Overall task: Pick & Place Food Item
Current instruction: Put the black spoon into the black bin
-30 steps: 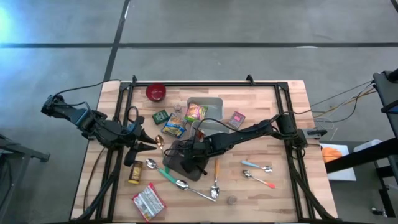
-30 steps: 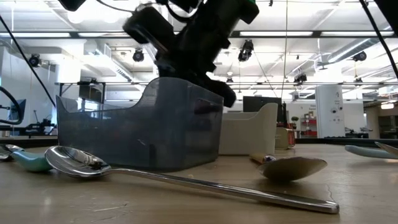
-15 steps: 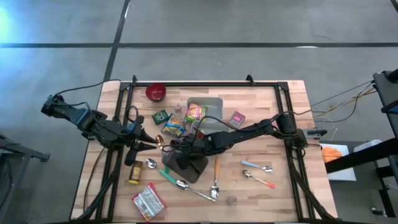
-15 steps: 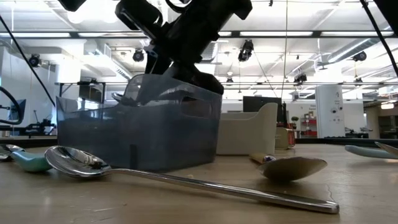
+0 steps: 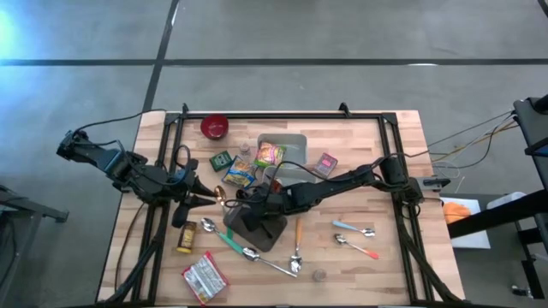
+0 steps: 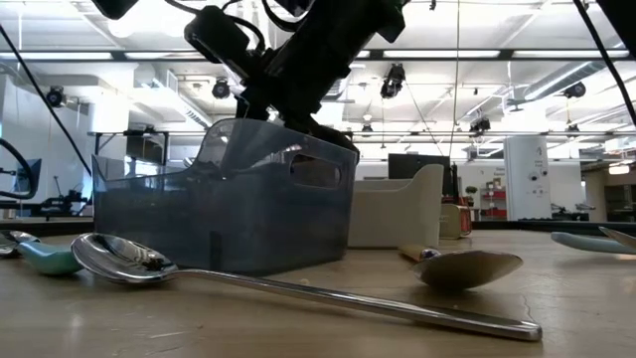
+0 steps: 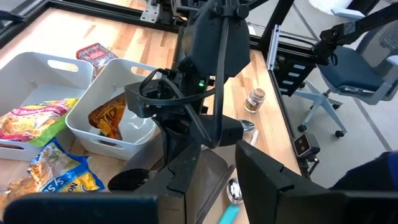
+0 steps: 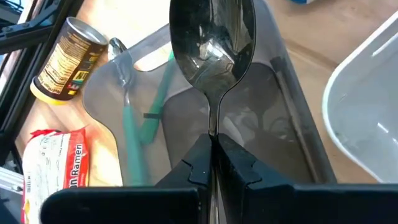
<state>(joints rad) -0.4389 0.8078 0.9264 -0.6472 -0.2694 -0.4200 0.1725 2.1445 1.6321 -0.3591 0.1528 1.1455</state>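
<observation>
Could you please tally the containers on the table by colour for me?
White bins: 2
Grey bin: 1
Red bowl: 1
Total: 4

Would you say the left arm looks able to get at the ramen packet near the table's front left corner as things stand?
Probably yes. The ramen packet lies in the open on the left gripper's side, with only a can between; nothing covers it, and the right gripper is busy holding a spoon over the grey bin.
</observation>
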